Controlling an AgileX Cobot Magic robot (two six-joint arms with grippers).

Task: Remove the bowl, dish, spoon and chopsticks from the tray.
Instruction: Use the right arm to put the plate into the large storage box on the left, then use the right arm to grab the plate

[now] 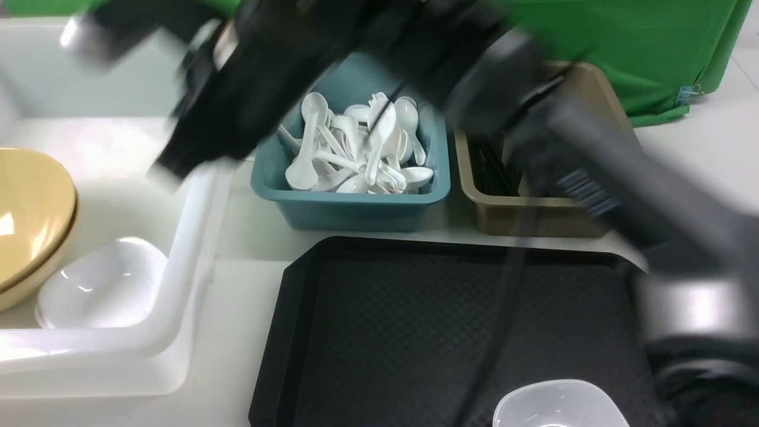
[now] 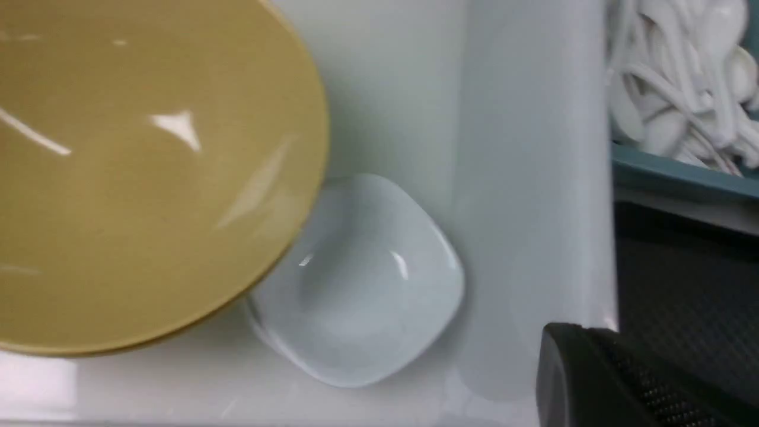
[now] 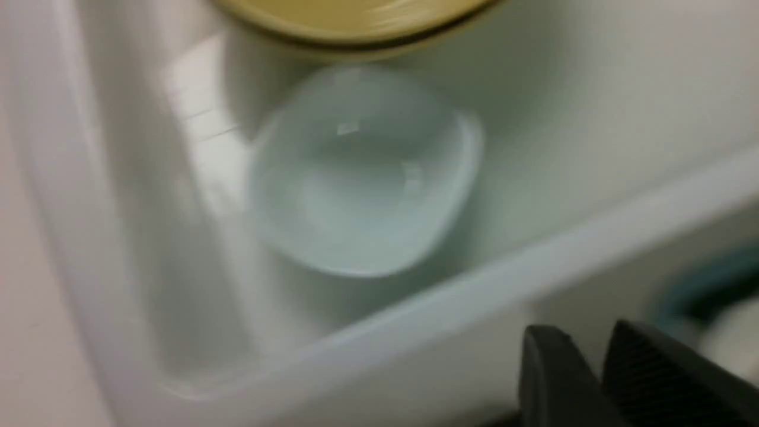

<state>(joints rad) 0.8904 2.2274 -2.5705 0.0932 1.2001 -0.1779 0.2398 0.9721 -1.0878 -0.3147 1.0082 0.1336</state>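
Observation:
The black tray [image 1: 415, 320] carries one white dish [image 1: 557, 406] at its near right edge. The yellow bowl [image 1: 29, 219] leans in the white bin [image 1: 190, 237] over another white dish [image 1: 104, 284]. Both wrist views look down on that pair: the bowl [image 2: 136, 166] and dish [image 2: 362, 284], and the bowl [image 3: 356, 18] and dish [image 3: 362, 172]. My right gripper [image 3: 584, 332] hangs blurred over the bin's rim [image 1: 169, 169], slightly open and holding nothing. My left gripper [image 2: 557, 332] is shut and empty. White spoons [image 1: 356, 148] fill the teal bin. Black chopsticks [image 1: 495, 169] lie in the brown bin.
The teal bin [image 1: 350, 201] and the brown bin [image 1: 533, 213] stand side by side behind the tray. The white bin lies to the tray's left. A blurred black arm crosses the top of the front view. A green cloth [image 1: 652, 47] hangs at the back right.

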